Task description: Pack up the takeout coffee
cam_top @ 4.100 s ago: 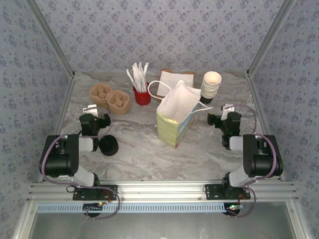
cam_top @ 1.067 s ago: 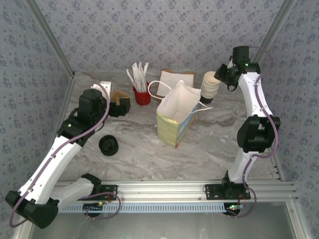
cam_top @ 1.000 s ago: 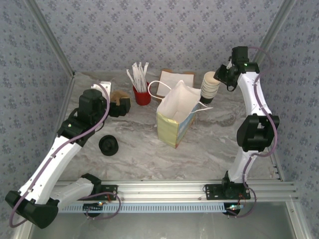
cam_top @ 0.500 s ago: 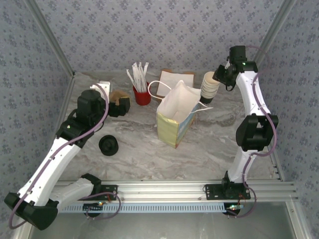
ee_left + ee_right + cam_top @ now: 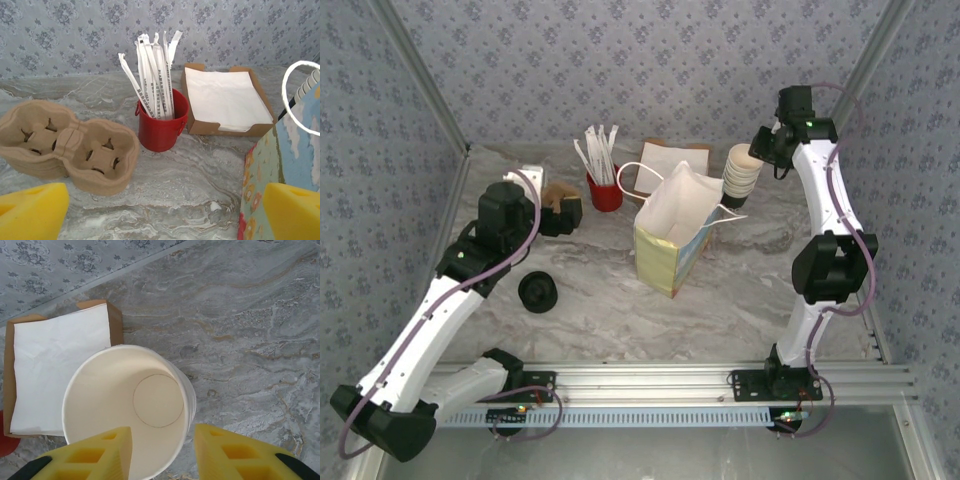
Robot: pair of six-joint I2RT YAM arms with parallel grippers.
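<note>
**A:** Where's the cup (image 5: 744, 160)?

**B:** Top of the stack (image 5: 738, 192), back right of the counter (image 5: 610, 310), next to the bag (image 5: 672, 240). The right gripper (image 5: 160, 435) hangs over its rim, closing. The left gripper (image 5: 165, 200) is spread, near the carriers (image 5: 65, 147).

**A:** Grab tips?

**B:** It's thin, light paper and probably crushes easily, so I'd pinch the rim gently. Four seconds back both arms were folded.

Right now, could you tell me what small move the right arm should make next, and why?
Probably lower the right end effector straight down: it is open, holding nothing, above the top cup of the stack, so closing now would miss.
</note>
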